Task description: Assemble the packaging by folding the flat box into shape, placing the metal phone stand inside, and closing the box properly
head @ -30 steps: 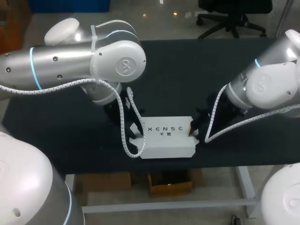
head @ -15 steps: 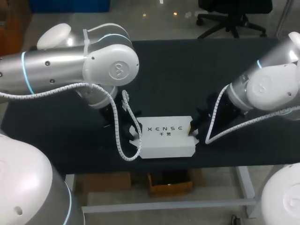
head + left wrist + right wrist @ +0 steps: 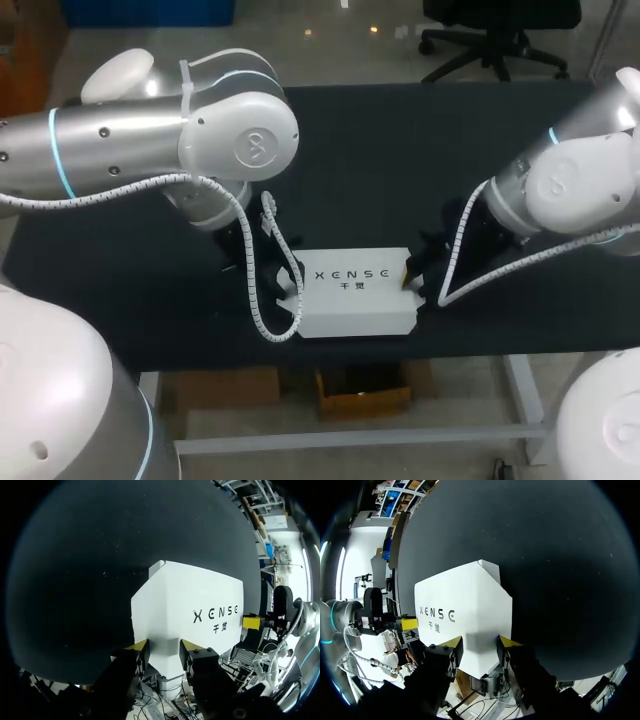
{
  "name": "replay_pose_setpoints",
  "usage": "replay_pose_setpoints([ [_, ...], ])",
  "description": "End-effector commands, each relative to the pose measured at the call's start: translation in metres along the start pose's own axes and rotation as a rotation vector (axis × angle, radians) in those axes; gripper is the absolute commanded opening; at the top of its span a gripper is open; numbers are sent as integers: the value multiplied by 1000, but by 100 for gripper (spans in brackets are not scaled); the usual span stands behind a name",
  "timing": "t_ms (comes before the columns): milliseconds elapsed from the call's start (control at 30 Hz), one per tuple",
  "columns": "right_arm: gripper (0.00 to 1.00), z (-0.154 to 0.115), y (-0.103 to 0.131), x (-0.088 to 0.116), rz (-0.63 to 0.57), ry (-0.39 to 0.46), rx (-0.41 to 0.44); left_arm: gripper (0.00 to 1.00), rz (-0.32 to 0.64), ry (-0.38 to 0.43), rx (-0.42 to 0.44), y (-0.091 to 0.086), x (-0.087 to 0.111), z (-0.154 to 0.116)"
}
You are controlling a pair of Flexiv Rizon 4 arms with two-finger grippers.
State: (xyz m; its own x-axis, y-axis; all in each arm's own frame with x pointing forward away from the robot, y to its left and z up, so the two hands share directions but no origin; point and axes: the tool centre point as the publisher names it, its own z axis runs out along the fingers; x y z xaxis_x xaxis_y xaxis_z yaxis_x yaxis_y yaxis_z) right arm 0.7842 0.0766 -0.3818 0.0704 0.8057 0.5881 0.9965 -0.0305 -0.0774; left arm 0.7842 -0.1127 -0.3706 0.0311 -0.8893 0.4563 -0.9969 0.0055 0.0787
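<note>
**Box clamped at both ends**

Box, white and folded into shape, lies with its printed top face shut, so its inside is hidden. It sits by the near edge of the table, about midway between left and right.

The left gripper is clenched on the flap at the box's left end, with a yellow tip pressed to each side of it. The right gripper grasps the flap at the right end the same way.

Since a second ago the left arm has swung its big joint a little to the left. Its cable now loops further left, beside the box's left end. The box and the right arm have kept their places.

The table top is plain matte black.
</note>
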Motion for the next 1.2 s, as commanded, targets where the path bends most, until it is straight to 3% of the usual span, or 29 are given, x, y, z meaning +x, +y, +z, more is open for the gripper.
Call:
replay_pose_setpoints([
  [33,42,1,0,0,-1,5,1,40,1,-1,-5,-2,0,2],
  [767,44,1,0,0,-1,5,1,40,1,-1,-5,-2,0,2],
  [1200,45,2,-4,-4,-41,16,-49,41,18,6,17,-2,-1,1],
])
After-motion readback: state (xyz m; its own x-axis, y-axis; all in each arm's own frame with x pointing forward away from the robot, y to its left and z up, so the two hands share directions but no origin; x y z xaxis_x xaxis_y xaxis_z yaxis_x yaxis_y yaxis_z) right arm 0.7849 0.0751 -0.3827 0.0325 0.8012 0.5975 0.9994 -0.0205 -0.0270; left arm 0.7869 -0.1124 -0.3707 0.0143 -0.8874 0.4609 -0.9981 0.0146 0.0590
